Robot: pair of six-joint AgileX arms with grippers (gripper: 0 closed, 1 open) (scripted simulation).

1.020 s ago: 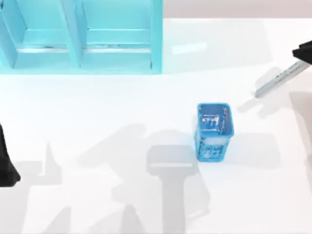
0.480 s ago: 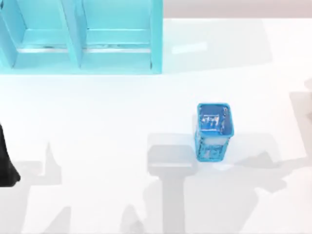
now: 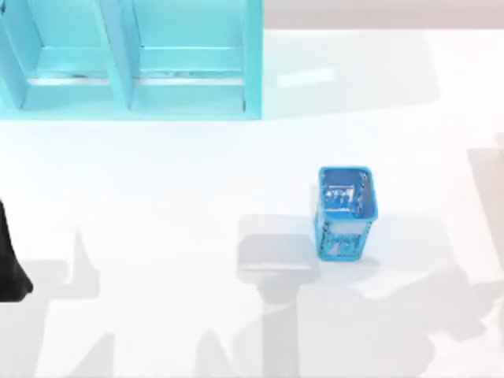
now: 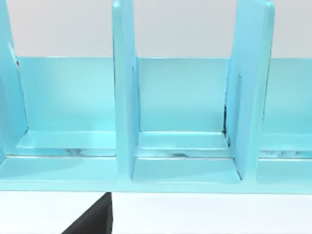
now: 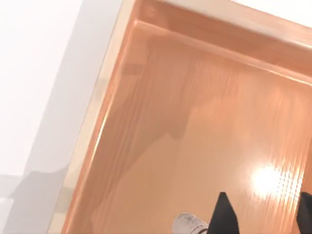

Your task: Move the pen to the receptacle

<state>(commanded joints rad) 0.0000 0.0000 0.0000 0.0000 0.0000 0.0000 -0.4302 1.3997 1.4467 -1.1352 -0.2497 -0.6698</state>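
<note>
Pen lying below the open right gripper in the orange tray, off the table's right side. Light, stiff, slick barrel — best gripped mid-barrel. Left arm parked far left; finger state impossible to tell.

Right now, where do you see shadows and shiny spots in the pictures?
In the top view, soft grey shadows lie on the white table below and beside the blue mesh cup, with a pale bright patch right of the turquoise shelf. In the right wrist view, a round glare spot shines on the orange tray, and a dark shadow crosses its floor.
</note>
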